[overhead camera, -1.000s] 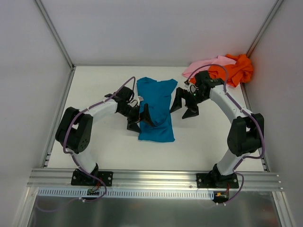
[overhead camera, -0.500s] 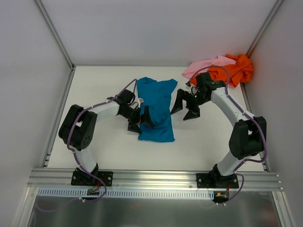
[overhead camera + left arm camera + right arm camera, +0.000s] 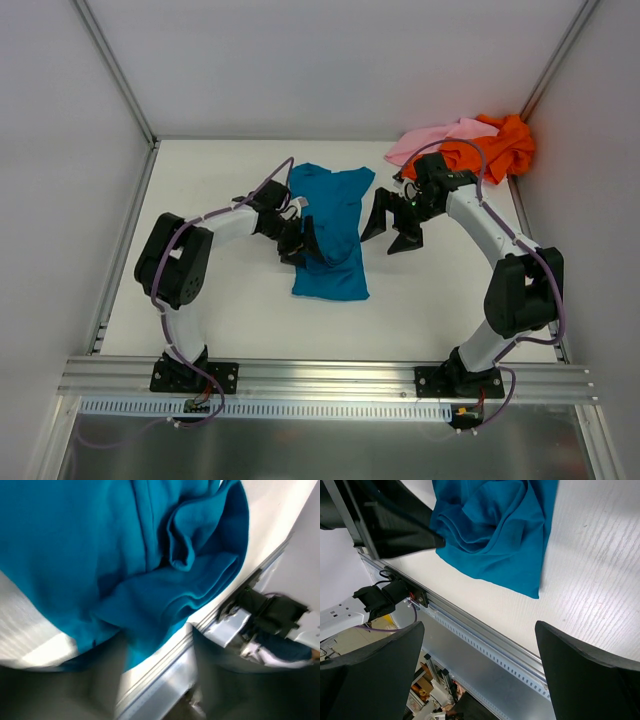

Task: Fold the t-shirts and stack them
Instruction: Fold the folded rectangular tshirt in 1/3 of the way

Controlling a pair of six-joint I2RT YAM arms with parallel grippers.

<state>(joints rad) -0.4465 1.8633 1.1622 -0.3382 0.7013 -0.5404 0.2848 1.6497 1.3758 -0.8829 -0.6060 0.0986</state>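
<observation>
from high above and behind the near edge, looking down and forward over the whole table, far enough off to take in all of it at once. from the left wrist, pressed very close over the teal shirt, blurred, facing back toward the near rail. from the right wrist, a little farther off, tilted down across the same shirt's lower edge toward that same rail. shared by all three: the teal shirt and the table's near strip.
</observation>
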